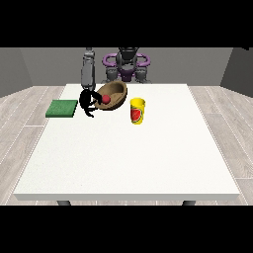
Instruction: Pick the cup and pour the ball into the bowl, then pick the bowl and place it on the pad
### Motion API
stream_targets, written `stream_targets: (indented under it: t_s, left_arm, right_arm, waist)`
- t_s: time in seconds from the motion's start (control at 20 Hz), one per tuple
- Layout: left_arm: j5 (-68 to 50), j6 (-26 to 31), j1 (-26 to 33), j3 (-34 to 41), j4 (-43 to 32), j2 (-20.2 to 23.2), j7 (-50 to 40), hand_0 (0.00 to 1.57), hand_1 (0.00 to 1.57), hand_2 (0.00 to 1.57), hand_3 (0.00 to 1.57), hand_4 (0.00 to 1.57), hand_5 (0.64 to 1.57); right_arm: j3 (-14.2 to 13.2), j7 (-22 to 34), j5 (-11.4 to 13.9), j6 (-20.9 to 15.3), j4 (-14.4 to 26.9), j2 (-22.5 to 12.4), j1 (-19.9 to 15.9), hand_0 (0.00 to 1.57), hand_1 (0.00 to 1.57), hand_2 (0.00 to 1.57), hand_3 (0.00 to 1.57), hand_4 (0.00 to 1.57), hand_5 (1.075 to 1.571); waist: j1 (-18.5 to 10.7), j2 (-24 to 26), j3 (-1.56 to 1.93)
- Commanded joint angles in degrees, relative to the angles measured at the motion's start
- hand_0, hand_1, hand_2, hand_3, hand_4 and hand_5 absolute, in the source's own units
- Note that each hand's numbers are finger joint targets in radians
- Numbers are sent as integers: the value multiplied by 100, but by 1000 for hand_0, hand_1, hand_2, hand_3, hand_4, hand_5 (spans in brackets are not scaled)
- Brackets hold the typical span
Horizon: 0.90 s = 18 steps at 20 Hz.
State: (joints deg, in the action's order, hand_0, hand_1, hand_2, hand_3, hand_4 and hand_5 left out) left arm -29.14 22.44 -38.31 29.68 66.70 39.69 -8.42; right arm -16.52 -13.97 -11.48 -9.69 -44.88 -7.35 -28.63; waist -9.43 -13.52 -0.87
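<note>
A brown bowl (114, 93) stands tilted near the table's far edge, its opening turned toward the camera. A red ball (105, 99) rests inside it near the left rim. The black hand at the view's left (87, 102) is at the bowl's left rim, with its fingers curled round that rim. A yellow cup (138, 111) with a red mark stands upright on the table, right of the bowl and apart from it. The green pad (62, 108) lies flat just left of the hand. No hand shows at the view's right.
The white table (128, 158) stretches wide toward the camera in front of these things. The robot's body (127, 64) stands behind the far edge, with the grey arm (88, 71) coming down to the hand.
</note>
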Motion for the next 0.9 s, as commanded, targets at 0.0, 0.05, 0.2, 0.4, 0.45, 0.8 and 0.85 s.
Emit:
stream_targets:
  t_s: [0.0, 0.05, 0.2, 0.4, 0.45, 0.8, 0.85]
  left_arm:
    - [15, 313, 293, 276, -682, 282, 292, 0, 0, 0, 0, 721, 1569]
    - [144, 288, 328, 202, -830, 268, 366, 0, 0, 0, 0, 729, 1569]
    - [111, 314, 561, 413, -1187, 555, 294, 0, 0, 0, 0, 727, 1569]
    - [192, 242, 595, 339, -1248, 506, 436, 0, 0, 0, 0, 712, 1567]
    - [10, 534, 638, 590, -1455, 803, 528, 0, 0, 0, 0, 710, 1567]
    - [53, 458, 624, 503, -1174, 634, 939, 0, 0, 0, 0, 695, 1564]
    - [82, 197, 523, 317, -836, 445, 785, 0, 0, 0, 0, 704, 1562]
  right_arm:
    - [254, 1219, 199, -218, -104, -327, -261, 1571, 1571, 1571, 1571, 1061, 1527]
    - [505, 1366, 351, -344, -262, -131, -378, 1571, 1571, 1571, 1571, 1047, 1533]
    - [535, 1730, 214, -115, -322, -122, -198, 1571, 1571, 1571, 1571, 1035, 1539]
    - [445, 2391, 195, 87, -429, -797, -681, 1571, 1571, 1571, 1571, 1002, 1548]
    - [504, 2182, 315, 93, -467, -859, -538, 1571, 1571, 1571, 1571, 989, 1553]
    - [-63, 1991, 84, 974, -25, -2138, -782, 1571, 1571, 1571, 1431, 996, 1570]
    - [-153, 1690, 101, 871, 226, -2085, -857, 1571, 1571, 1571, 1431, 996, 1570]
  waist:
    - [265, 284, 75]
    - [477, 452, 78]
    - [720, 788, 82]
    - [896, 777, 85]
    - [820, 702, 84]
    - [756, 37, 90]
    - [591, -39, 93]
